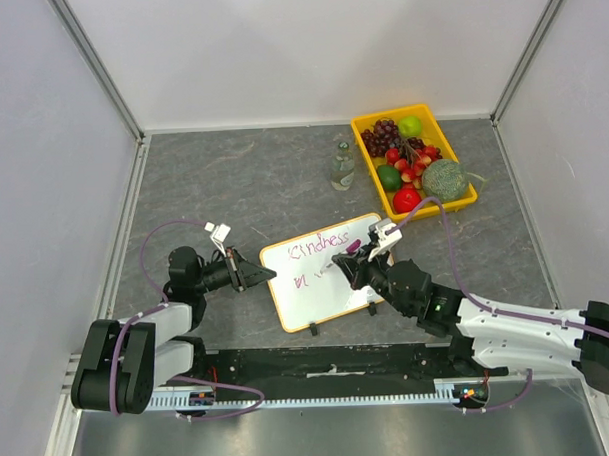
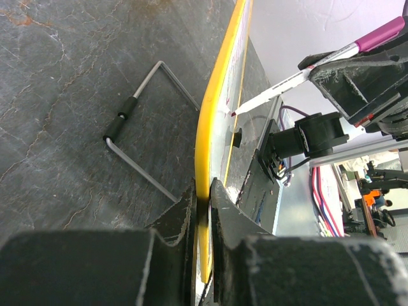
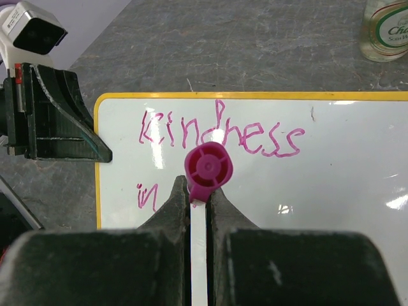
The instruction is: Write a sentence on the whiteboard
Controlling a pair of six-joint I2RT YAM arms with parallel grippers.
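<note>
The whiteboard point(image 1: 332, 299), white with a yellow rim, lies tilted on the grey table. Purple-pink writing on it reads "Kindness" point(image 3: 220, 135) with "in" point(image 3: 146, 196) below. My left gripper point(image 1: 269, 276) is shut on the board's left yellow rim point(image 2: 210, 127), pinched between both fingers point(image 2: 203, 191). My right gripper point(image 3: 199, 188) is shut on a white marker with a pink end cap point(image 3: 208, 167), held over the board right of "in". In the left wrist view the marker's tip point(image 2: 233, 113) touches the board's face.
A yellow fruit tray point(image 1: 432, 209) stands at the back right. A small glass bottle point(image 1: 342, 168) stands left of it. A wire stand point(image 2: 137, 127) lies behind the board. Two black clips point(image 1: 313, 328) stick out of the board's near edge. Walls enclose the table.
</note>
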